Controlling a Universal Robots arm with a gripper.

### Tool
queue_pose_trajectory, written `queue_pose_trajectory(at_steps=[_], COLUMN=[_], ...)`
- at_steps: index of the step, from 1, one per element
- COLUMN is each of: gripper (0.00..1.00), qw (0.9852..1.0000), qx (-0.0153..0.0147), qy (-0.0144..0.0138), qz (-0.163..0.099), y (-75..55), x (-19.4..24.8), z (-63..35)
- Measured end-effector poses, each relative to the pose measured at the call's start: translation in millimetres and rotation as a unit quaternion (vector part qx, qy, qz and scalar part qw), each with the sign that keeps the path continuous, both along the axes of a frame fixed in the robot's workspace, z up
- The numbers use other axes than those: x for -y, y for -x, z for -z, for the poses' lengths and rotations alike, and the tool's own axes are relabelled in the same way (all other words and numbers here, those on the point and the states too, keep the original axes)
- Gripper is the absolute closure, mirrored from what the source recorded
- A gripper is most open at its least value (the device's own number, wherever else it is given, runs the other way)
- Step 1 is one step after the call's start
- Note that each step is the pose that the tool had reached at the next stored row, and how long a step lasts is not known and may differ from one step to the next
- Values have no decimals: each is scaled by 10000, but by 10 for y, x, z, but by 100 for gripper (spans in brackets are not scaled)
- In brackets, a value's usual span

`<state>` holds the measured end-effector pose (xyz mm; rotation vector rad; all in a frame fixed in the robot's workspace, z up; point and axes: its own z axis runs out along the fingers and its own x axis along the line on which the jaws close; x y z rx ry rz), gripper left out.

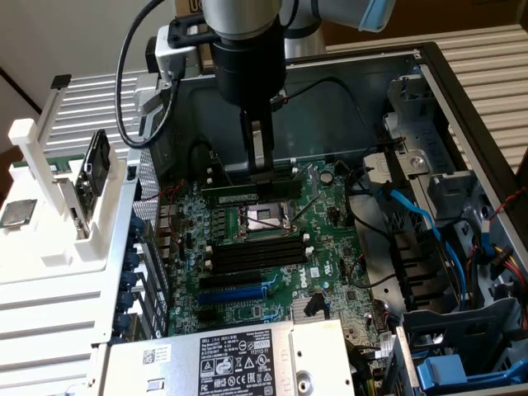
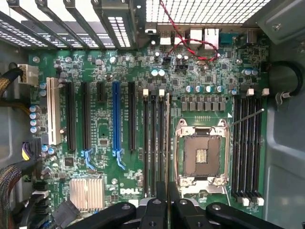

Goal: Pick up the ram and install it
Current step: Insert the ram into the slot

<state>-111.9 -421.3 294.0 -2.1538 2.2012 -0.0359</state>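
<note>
The gripper [image 1: 262, 172] holds the ram [image 1: 252, 192] above the motherboard [image 1: 330, 223].

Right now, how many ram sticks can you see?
1. The ram is held in the jaws of the gripper, above the slots beside the CPU socket. The memory slots on the socket's other side look empty; the arm may hide more.

White slatted tabletop [image 1: 74, 289], brown cardboard box behind [image 1: 462, 16]
</note>
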Motion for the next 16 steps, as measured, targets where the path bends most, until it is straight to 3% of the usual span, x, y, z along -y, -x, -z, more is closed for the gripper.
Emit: queue_pose_trajectory(at_steps=[9, 16], gripper=[87, 87], qw=[10000, 10000], qx=[1, 0], qy=[-1, 0], qz=[0, 0], y=[-34, -38], x=[75, 94], z=[159, 275])
